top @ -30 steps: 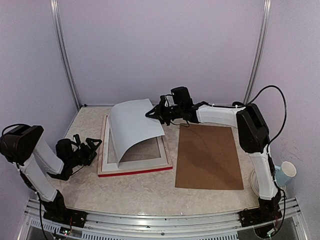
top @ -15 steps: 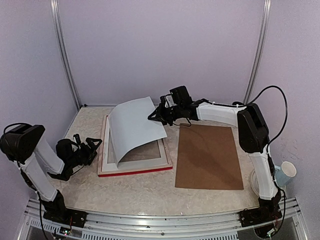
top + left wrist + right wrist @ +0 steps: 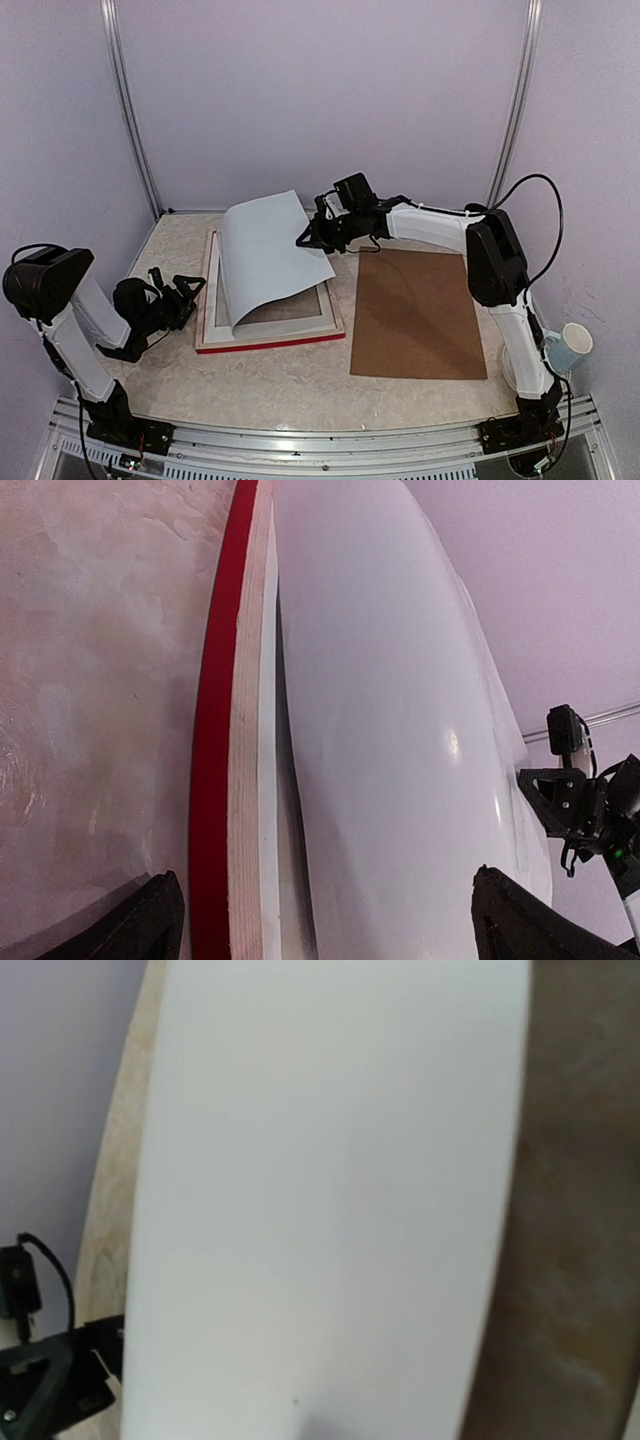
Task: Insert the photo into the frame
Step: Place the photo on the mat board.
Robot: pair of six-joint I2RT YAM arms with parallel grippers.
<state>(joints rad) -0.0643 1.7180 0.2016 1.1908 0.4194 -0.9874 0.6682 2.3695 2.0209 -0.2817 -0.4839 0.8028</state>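
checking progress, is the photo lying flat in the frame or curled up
Curled: the photo bows up from the frame, its far corner held up by the right gripper.

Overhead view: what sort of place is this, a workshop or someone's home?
Most likely a robot test booth, not a home: plain lilac walls with metal corner posts, and two white-and-black robot arms bolted to an aluminium rail at a marbled tabletop's edge.

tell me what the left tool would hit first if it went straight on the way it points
Most likely the red side edge of the frame, lying straight ahead of the open left tool; the curled photo rises just beyond it. Depth is unclear.
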